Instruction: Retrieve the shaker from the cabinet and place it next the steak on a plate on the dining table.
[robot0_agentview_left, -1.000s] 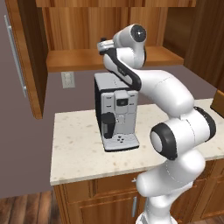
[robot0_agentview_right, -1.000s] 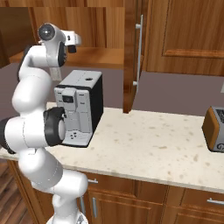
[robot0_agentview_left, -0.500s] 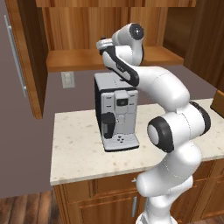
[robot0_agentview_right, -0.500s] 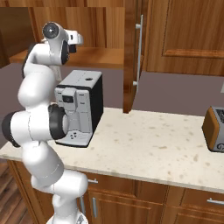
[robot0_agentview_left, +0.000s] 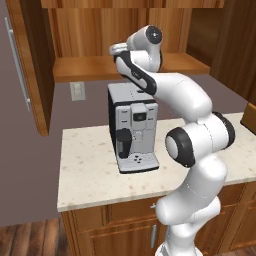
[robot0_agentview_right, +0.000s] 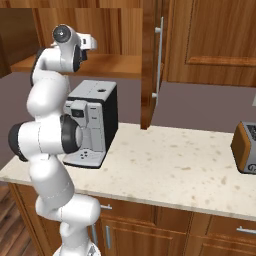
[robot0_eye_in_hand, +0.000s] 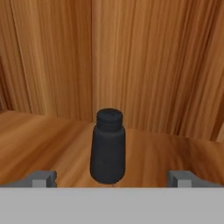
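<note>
The toaster (robot0_agentview_right: 246, 147) gets chopped off by the right edge, the arm blocks part of the coffee machine (robot0_agentview_left: 132, 127), and the cabinet (robot0_agentview_right: 150, 60) top's cropped.

From my seat, the only change is the white arm (robot0_agentview_left: 175, 95) itself: its elbow has swung higher and toward 9 o'clock in the left base view, and the wrist has pushed deeper into the open reddish-brown wooden wall cabinet (robot0_agentview_right: 150, 60), above the grey coffee machine (robot0_agentview_left: 132, 127).
</note>
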